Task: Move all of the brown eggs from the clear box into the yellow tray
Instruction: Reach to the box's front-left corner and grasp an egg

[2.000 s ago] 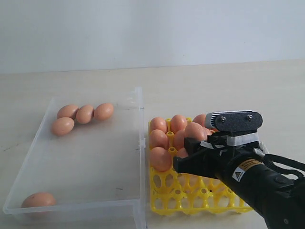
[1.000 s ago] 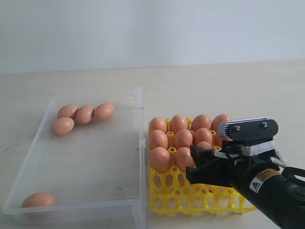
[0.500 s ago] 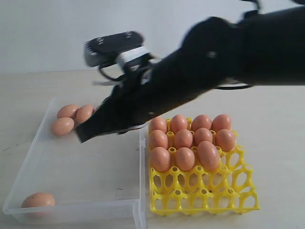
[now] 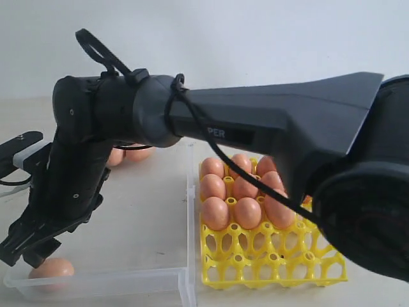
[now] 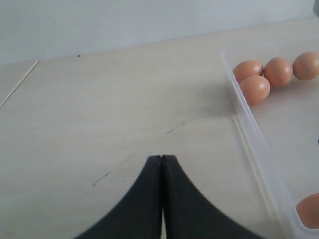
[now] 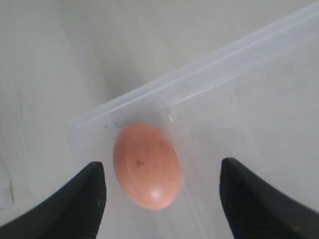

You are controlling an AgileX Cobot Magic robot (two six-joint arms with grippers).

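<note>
My right arm reaches across the clear box to its near-left corner. There my right gripper hangs open just above a lone brown egg. In the right wrist view this egg lies in the box corner between the spread fingertips, nearer to one of them and untouched. The arm partly hides more eggs at the far end of the box; the left wrist view shows several of these. The yellow tray holds several eggs in its far rows. My left gripper is shut and empty over bare table.
The right arm's thick black body spans the scene above the box and tray. The tray's near rows are open cups. In the left wrist view the box's long wall runs beside bare table. A pale wall stands behind.
My right arm, after leaving an egg in the tray, swung left over the box and then came down to its near-left corner above the lone egg.
</note>
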